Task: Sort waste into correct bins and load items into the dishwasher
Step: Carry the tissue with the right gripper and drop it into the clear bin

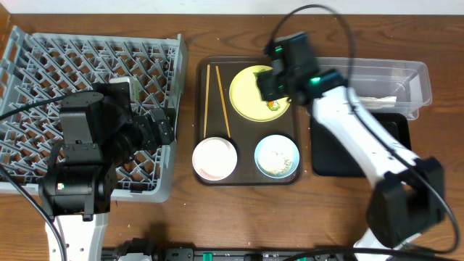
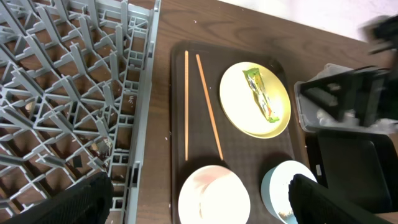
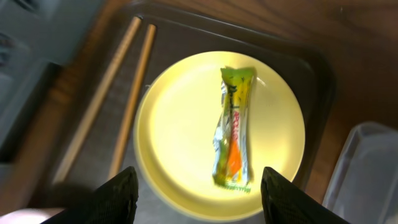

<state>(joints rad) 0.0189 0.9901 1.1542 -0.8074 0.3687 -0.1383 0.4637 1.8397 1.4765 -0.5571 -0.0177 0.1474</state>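
A green-yellow snack wrapper (image 3: 234,129) lies on the round yellow plate (image 3: 180,137) on the dark brown tray (image 1: 246,177). My right gripper (image 3: 198,198) is open above the plate, empty; overhead it hovers over the plate (image 1: 246,98). The wooden chopsticks (image 2: 199,102) lie left of the plate. The white bowl (image 1: 214,158) and the light-blue bowl (image 1: 277,156), holding crumbs, sit at the tray's front. My left gripper (image 2: 199,202) is open, empty, above the right edge of the dish rack. A white napkin (image 1: 377,100) lies in the clear tub (image 1: 417,80).
The grey dish rack (image 1: 43,65) fills the left side, under my left arm. The black tray (image 1: 395,134) lies in front of the clear tub, partly under my right arm. Cables arc over the back of the table.
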